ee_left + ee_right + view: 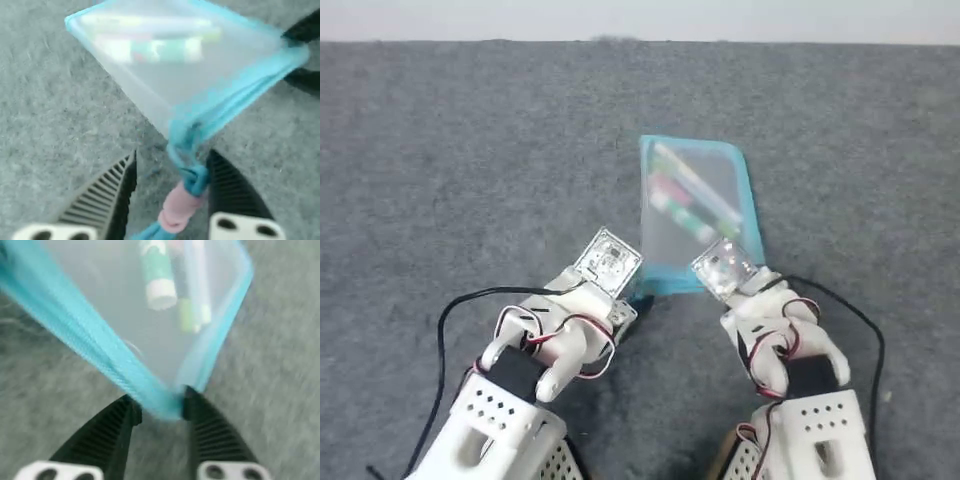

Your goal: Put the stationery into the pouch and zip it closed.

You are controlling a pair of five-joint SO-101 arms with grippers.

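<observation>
In the high view the pouch (pixel 712 228), see-through with a blue border, lies flat on the grey table (pixel 470 150), a little toward 2 o'clock from the middle of the surface. Its long side runs roughly from 12 to 6 o'clock. The stationery (pixel 685 193) is inside it, several pens and sticks in green, pink and white bunched toward the far end. The 2 arms come in from the near edge. The left gripper (pixel 632 303) sits at the pouch's near corner on the 7 o'clock side, and the right gripper (pixel 724 268) sits at the near corner on the 5 o'clock side. In the left wrist view the left gripper (pixel 172 160) stands moderately wide. The blue zipper pull (pixel 176 211) with its pink bead hangs between the 2 fingers, and I cannot tell whether either finger touches it. In the right wrist view the right gripper (pixel 161 407) is partly open around the pouch's corner. The blue zipper edge (pixel 95 345) lies loose between both fingers, and the stationery (pixel 159 275) shows through the clear wall beyond.
</observation>
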